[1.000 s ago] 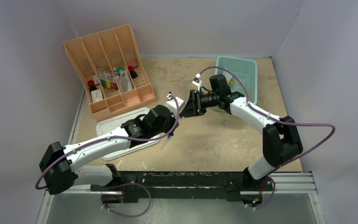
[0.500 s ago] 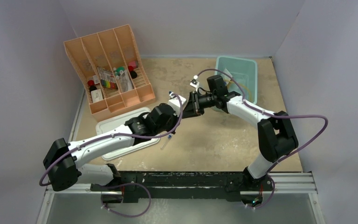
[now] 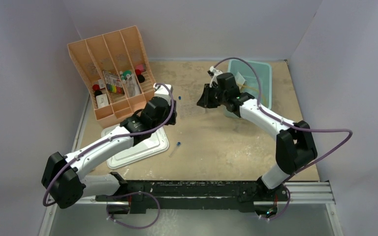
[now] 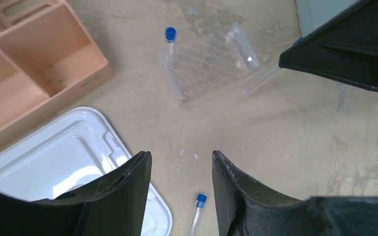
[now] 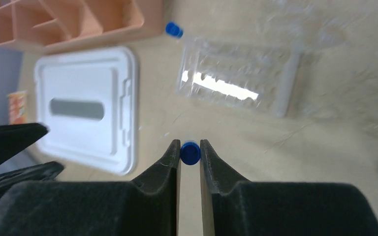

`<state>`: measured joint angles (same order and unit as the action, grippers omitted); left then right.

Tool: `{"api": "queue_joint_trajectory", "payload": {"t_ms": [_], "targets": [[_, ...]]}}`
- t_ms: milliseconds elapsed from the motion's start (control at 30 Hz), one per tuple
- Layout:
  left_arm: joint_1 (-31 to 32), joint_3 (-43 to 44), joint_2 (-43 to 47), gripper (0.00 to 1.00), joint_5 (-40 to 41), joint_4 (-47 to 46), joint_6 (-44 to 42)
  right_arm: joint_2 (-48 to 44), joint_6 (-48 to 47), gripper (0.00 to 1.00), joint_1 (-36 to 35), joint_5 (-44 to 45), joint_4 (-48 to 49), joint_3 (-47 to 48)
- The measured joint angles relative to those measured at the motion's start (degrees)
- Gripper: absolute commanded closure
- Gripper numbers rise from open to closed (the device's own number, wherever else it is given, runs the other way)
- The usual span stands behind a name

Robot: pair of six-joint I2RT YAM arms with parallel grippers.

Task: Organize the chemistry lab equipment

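A clear holed rack lies on the table with one blue-capped test tube standing at its corner. The rack also shows in the right wrist view and faintly in the top view. My right gripper is shut on another blue-capped test tube, held just above the rack's right side; this gripper also shows in the top view. A third test tube lies loose on the table and also shows in the left wrist view. My left gripper is open and empty, behind that loose tube.
The large white-grey lid lies flat under the left arm. The orange divided organizer stands at the back left with small items in it. A teal bin sits at the back right, behind the right arm.
My left gripper has drawn back to the left, away from the right gripper. My right gripper has swung toward the back, over the rack, now holding its tube.
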<state>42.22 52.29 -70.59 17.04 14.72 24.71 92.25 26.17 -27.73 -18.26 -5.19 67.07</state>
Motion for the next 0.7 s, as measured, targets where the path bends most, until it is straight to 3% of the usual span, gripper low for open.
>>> {"api": "queue_joint_trajectory", "payload": {"t_ms": [167,333,700], "targets": [[-0.9,0.0,2.3,0.52,9.6,-0.2,1.2,0.1,-5.9,0.89,-7.8,18.7,1.9,3.5],[-2.6,0.1,6.9,0.50,18.6,-0.3,1.2,3.1,-9.8,0.89,-14.2,31.3,4.3,7.4],[-3.1,-2.1,23.8,0.47,27.0,-3.5,-0.5,14.4,-13.5,0.89,-16.7,40.5,6.1,12.1]]}}
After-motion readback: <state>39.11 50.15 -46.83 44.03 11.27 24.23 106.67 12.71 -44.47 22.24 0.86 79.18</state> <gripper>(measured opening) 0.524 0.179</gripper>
